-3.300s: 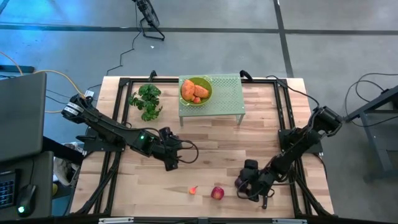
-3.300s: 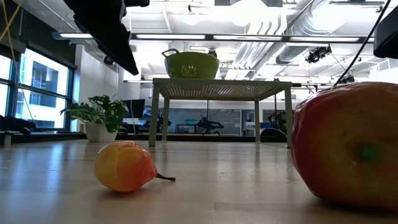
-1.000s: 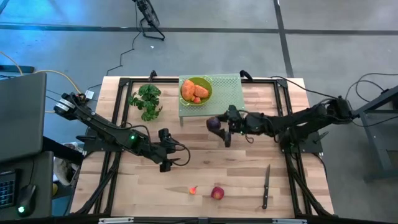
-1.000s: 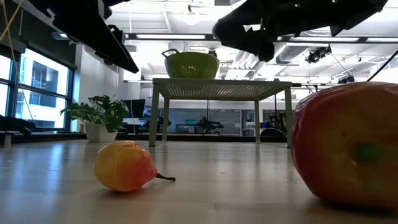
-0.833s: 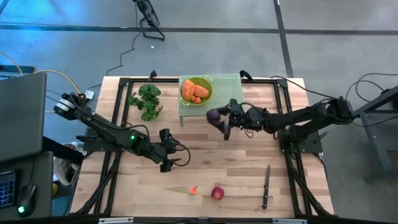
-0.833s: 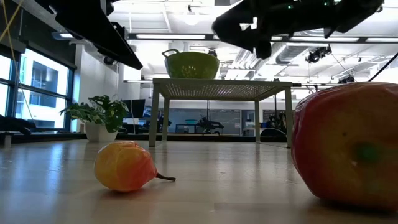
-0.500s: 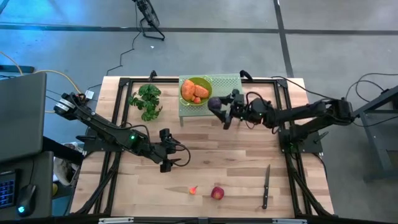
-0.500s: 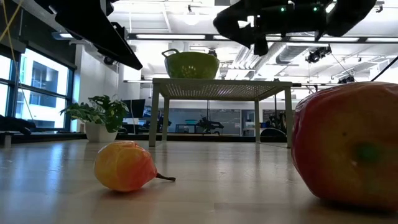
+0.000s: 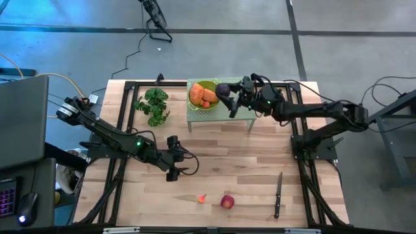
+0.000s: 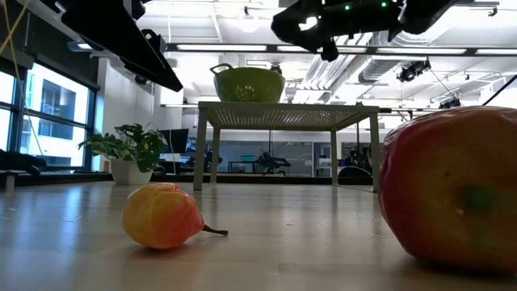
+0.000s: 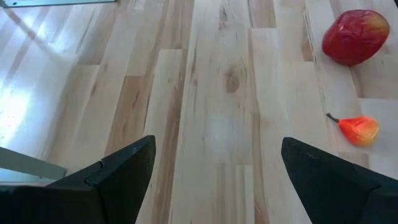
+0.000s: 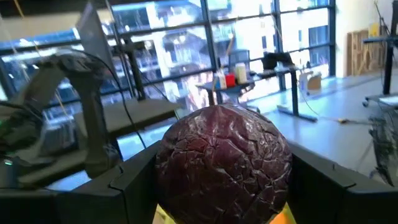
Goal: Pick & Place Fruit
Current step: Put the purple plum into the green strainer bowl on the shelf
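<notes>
Since approx 3 s earlier the right arm had left the front-right of the table, where it was bent over the purple fruit, & carried it across; half a sec before it was over the raised stand's front edge, now it reached farther over it. A black-handled knife (image 9: 277,194), hidden under the arm at first, lay exposed near the front-right edge. Left arm barely shifted.

Right gripper (image 9: 227,95) hung above the green perforated stand (image 9: 240,104), just beside the green bowl (image 9: 213,85), fingers clamped partway on the dark purple plum (image 9: 222,89). Right wrist view showed the plum (image 12: 222,162) filling the gap betw. both dark fingers (image 12: 134,183), touching each side, crinkled skin clear.

Left gripper (image 9: 178,166) waited low over mid-table, jaws spread wide & empty; left wrist view showed bare wood betw. its fingers (image 11: 124,171).

Rest of the fruit: two orange oblong pieces (image 9: 202,94) & a smaller one sat in the bowl; red apple (image 9: 227,201) & small orange-red piece (image 9: 202,198) lay near the front edge, close but apart.

Low view showed the small piece's (image 10: 162,215) little stem pointing toward the apple (image 10: 452,186), & the bowl (image 10: 247,82) on top of the stand; bowl contents not visible there. High view showed the leafy plant (image 9: 153,105) beside the stand & the knife. Left wrist view caught apple (image 11: 355,37) & small piece (image 11: 359,129) together.
</notes>
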Motion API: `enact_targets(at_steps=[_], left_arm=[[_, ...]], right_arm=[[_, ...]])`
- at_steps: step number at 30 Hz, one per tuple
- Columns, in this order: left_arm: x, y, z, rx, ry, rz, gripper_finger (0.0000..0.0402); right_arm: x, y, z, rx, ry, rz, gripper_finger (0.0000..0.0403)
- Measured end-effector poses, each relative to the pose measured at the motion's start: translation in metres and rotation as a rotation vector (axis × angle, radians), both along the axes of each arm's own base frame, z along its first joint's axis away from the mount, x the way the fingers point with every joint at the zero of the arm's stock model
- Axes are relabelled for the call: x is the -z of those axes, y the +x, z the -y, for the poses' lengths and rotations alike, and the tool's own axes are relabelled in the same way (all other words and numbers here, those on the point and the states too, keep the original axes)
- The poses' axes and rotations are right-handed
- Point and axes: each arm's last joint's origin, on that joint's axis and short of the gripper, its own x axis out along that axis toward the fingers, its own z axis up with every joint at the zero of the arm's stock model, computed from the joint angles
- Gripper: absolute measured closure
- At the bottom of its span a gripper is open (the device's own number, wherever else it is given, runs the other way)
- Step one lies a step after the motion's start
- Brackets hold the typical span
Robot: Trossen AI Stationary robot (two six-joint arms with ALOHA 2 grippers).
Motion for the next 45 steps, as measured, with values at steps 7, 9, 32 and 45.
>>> enact_targets(at_steps=[7, 9, 32, 45], left_arm=[[0.000, 0.000, 0.000, 0.000, 0.001, -0.002, 0.0059], [0.000, 0.000, 0.000, -0.001, 0.001, -0.002, 0.0059], [0.001, 0.000, 0.000, 0.000, 0.005, -0.007, 0.0059], [0.001, 0.000, 0.000, 0.001, 0.006, -0.007, 0.0059]], right_arm=[[-0.007, 0.012, 0.019, 0.035, 0.024, -0.079, 0.0134], [-0.006, 0.017, 0.022, 0.021, 0.033, -0.111, 0.0134], [0.031, 0.037, 0.048, -0.025, 0.053, -0.250, 0.0121], [0.033, 0.037, 0.049, -0.067, 0.036, -0.270, 0.0107]])
